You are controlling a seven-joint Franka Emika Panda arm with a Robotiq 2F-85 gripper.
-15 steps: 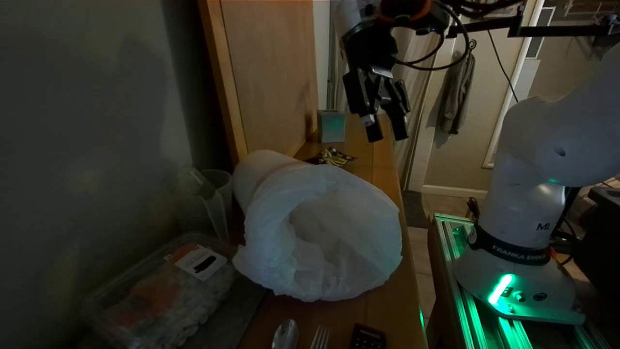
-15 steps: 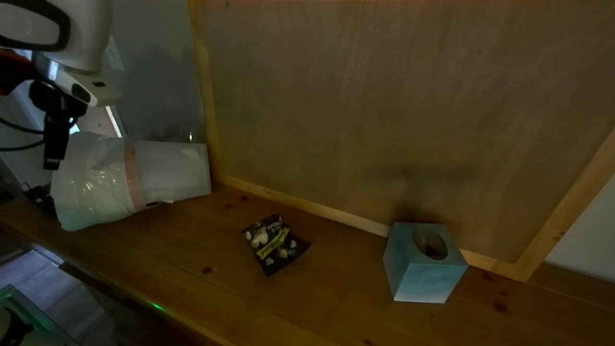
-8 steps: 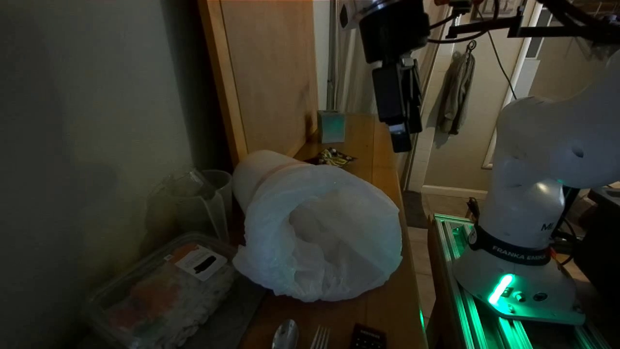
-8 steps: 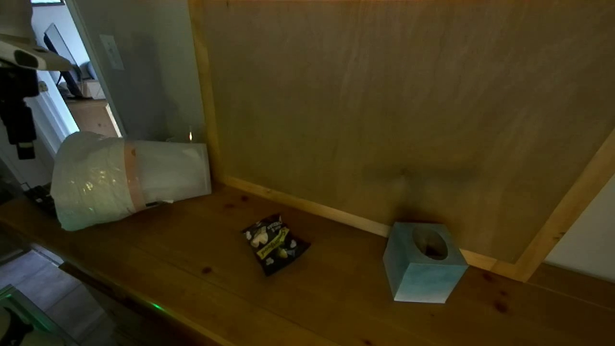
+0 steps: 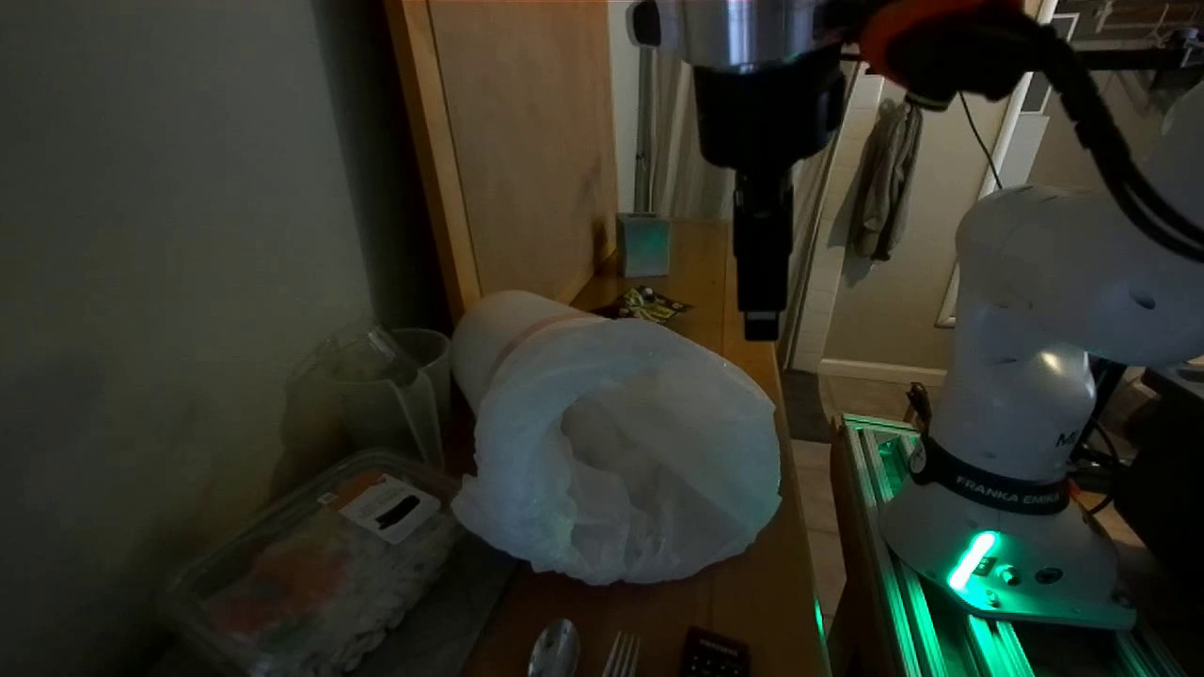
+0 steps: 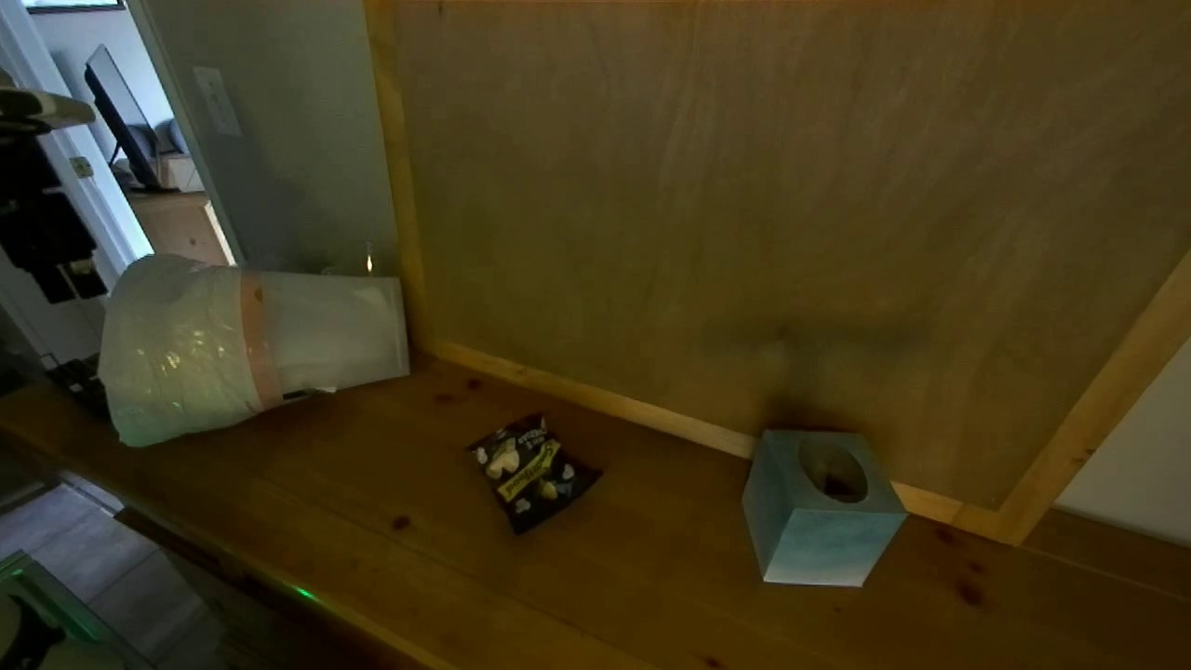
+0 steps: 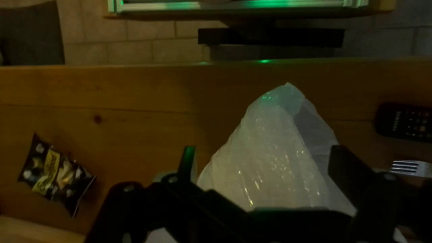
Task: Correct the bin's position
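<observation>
The bin [image 5: 611,442] is a white round bin lined with a crinkled translucent bag. It lies on its side on the wooden counter, its bagged mouth facing the camera in an exterior view. In an exterior view the bin [image 6: 321,330] shows its base near the wood panel and a pinkish band round its middle. My gripper [image 5: 762,324] hangs above the counter near the bin's mouth end, fingers pointing down; it also shows at the left edge of an exterior view [image 6: 73,279]. In the wrist view the gripper [image 7: 263,148] is open and empty, its fingers apart above the bin's bag [image 7: 270,162].
A black snack packet [image 6: 535,473] and a blue tissue box [image 6: 819,512] sit farther along the counter. A clear plastic box [image 5: 320,574] and clear pitcher [image 5: 376,385] stand by the wall. A spoon [image 5: 555,649], fork [image 5: 621,653] and remote [image 5: 713,653] lie before the bin's mouth.
My gripper has turned, so its fingers now show edge-on in an exterior view. The arm has swung away from the panel side. The bin has not moved.
</observation>
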